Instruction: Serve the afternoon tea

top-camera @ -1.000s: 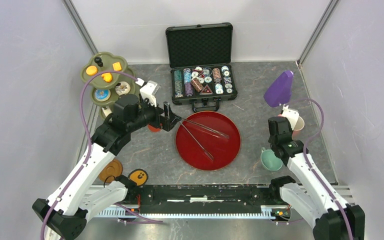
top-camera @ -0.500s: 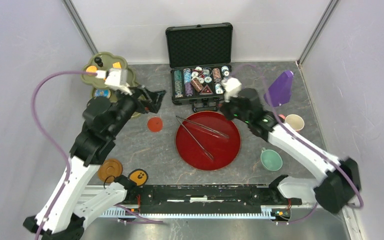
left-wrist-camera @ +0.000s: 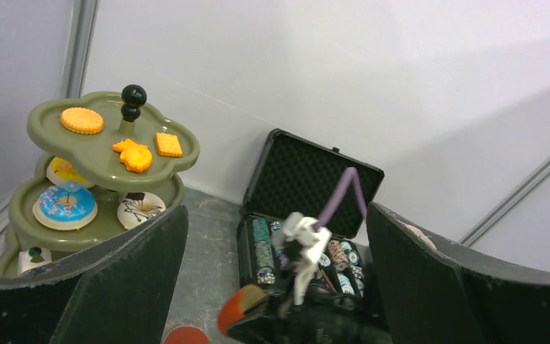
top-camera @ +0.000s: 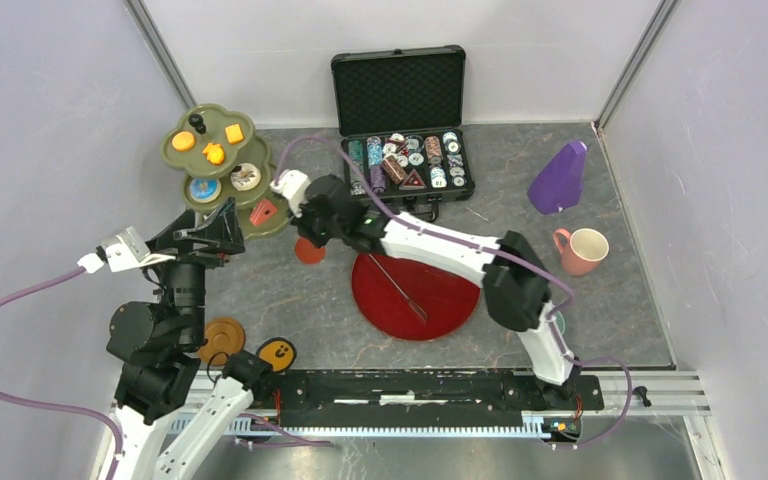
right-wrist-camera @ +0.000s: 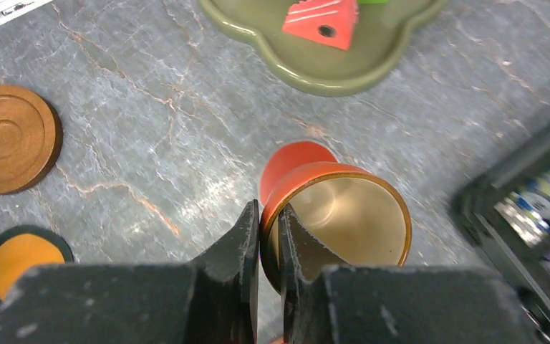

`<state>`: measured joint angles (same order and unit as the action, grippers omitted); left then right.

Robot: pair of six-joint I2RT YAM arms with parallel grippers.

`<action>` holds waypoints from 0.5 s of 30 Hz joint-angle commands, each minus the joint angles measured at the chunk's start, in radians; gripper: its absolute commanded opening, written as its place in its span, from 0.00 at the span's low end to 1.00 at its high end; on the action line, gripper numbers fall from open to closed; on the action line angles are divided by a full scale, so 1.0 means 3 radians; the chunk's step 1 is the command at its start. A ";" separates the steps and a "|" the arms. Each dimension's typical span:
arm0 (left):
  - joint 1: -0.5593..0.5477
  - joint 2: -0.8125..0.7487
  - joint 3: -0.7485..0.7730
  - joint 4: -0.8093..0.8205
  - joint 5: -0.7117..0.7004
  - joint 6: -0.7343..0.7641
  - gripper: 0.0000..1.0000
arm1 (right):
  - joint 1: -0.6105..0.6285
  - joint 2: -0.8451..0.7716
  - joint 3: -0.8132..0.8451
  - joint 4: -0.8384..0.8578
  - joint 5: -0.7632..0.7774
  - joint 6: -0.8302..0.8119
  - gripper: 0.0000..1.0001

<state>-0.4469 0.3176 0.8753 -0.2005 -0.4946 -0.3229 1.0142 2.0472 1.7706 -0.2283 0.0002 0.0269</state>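
One cup in play | right pincer [right-wrist-camera: 268, 236] clamped on orange cup [right-wrist-camera: 336, 208] rim, over saucer [right-wrist-camera: 291, 159] | left pincer [top-camera: 205, 232] wide open, empty | next, probably: lower, centre, let go

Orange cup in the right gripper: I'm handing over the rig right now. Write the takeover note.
Right gripper: shut on the rim of the orange cup, above the orange saucer; touchdown unclear.
Left gripper: open, empty, beside the three-tier stand.
Done: the stand holds biscuits, donuts and a cake slice.
Left: probably release the cup onto its saucer, then pair the pink cup on the right, which has no saucer; a brown saucer lies bare at near left.
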 commanded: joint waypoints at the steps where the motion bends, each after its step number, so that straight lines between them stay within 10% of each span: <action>1: 0.0047 0.0058 0.0001 0.0120 -0.0112 0.0147 1.00 | 0.0133 0.0465 0.0777 -0.0269 0.0267 -0.0181 0.00; 15: 0.0087 0.0056 -0.0018 0.0122 -0.0040 0.0105 1.00 | 0.0229 0.1011 0.1194 -0.0320 0.0456 -0.0373 0.03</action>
<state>-0.4305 0.3237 0.8753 -0.1993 -0.4973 -0.3233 1.0801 2.3272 2.0418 -0.3485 0.1055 -0.0467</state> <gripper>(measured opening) 0.996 0.155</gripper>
